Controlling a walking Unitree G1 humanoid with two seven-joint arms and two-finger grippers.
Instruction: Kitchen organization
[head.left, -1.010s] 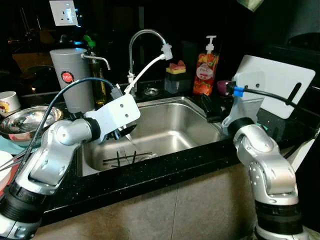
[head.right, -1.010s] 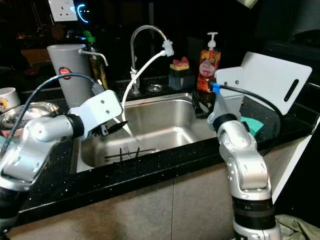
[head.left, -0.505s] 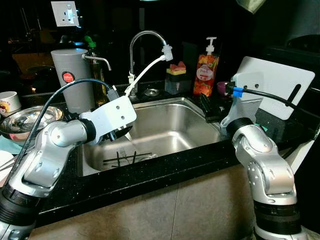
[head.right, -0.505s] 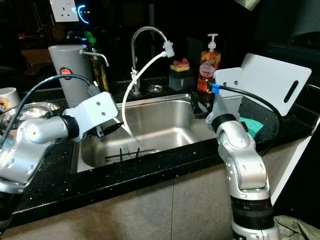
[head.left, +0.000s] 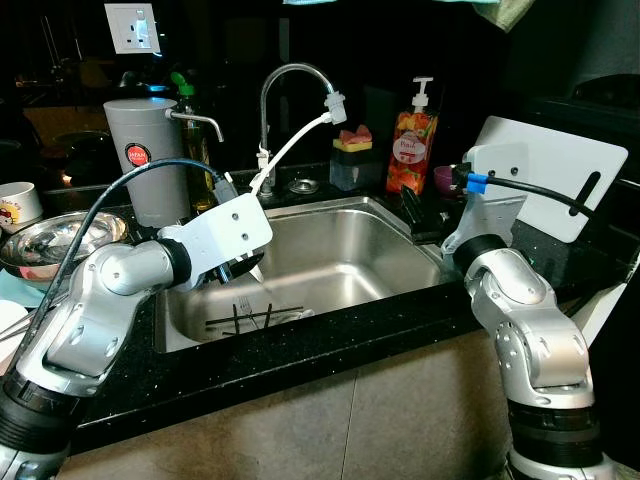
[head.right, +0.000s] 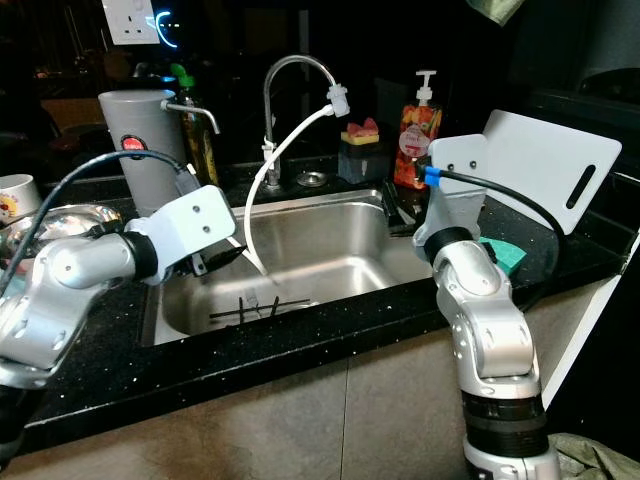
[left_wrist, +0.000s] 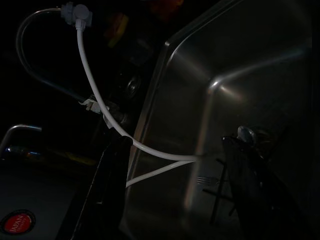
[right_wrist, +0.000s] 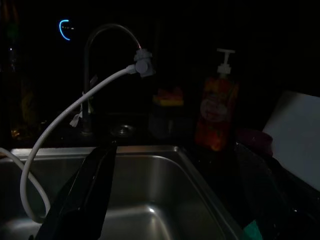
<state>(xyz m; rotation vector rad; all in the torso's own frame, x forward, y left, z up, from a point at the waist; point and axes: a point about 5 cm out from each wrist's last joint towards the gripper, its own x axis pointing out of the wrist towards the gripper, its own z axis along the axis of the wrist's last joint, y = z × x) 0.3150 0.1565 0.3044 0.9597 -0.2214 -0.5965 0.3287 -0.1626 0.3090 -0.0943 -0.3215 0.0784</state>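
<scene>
- Stood far left on the black counter (head.left: 330, 345): a white mug (head.left: 17, 204) and a steel bowl (head.left: 60, 238), behind them a grey canister (head.left: 146, 160) with a red round label, just beside a dark bottle (head.left: 196, 150).
- Reached over the left rim of the steel sink (head.left: 330, 255): the left gripper (left_wrist: 172, 200), fingers spread wide apart in the wrist view, nothing between them, aimed down into the basin.
- Lay on the sink bottom, below that gripper: a fork (head.left: 243, 305) across thin dark sticks (head.left: 255, 318), untouched.
- Rose behind the basin: an arched tap (head.left: 290, 85), with a white hose (head.left: 290, 145) running from its spout down into the sink.
- Sat behind the sink, right of the tap: a sponge holder (head.left: 351, 155) with a yellow and pink sponge, then an orange soap dispenser (head.left: 412, 140) with a white pump.
- Hung over the right rim of the sink: the right gripper (right_wrist: 170, 200), fingers parted wide, empty.
- Leaned at the far right: a white cutting board (head.left: 560, 170); near it on the counter a green sponge (head.right: 505, 252).
</scene>
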